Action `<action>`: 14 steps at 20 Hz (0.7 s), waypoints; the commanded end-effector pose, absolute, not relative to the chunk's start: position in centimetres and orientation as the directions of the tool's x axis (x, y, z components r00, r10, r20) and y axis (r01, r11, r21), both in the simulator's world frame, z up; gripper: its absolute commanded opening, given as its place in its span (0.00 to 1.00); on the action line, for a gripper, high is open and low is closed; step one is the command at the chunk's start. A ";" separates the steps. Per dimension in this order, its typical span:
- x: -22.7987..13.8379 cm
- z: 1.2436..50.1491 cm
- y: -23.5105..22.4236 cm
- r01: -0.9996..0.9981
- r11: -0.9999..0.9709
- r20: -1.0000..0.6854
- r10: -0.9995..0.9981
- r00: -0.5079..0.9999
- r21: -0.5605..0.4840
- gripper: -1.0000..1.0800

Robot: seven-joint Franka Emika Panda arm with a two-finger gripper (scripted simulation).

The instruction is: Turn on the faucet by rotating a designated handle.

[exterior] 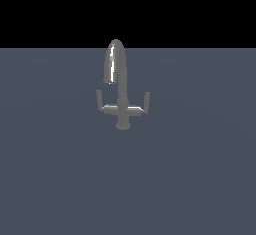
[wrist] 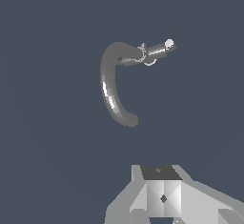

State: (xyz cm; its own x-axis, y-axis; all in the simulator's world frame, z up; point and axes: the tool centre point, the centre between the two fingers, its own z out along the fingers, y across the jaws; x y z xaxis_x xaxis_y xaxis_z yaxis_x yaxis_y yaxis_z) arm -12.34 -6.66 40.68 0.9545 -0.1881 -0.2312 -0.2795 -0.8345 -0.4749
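Observation:
The grey gooseneck faucet (exterior: 120, 86) stands upright on the grey floor, its spout bent toward the exterior view's left. The handle (exterior: 145, 102) is the L-shaped lever on the cross-bar's end at the exterior view's right. Its twin lever (exterior: 100, 101) is on the left end. In the wrist view I look down on the faucet's curved spout (wrist: 110, 92). The handle (wrist: 159, 49) sticks out from the base, away from the spout. My gripper (wrist: 164, 218) shows only at the frame's edge, its fingers closed together, empty and well apart from the faucet. It is out of the exterior view.
A flat grey floor (exterior: 200, 179) lies all around the faucet, with a black background behind it.

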 end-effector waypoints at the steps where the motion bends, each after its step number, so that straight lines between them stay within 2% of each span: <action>1: -11.2 39.6 -7.3 -0.306 -0.802 -0.258 -0.196 0.946 -0.513 0.00; 14: -6.0 33.3 -9.4 -0.433 -0.604 -0.394 -0.206 0.896 -0.669 0.00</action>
State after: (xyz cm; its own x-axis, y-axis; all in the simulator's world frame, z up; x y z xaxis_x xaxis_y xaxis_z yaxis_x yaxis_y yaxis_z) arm -6.54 -9.22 34.06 0.9018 -0.2070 -0.3794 -0.4196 -0.6301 -0.6534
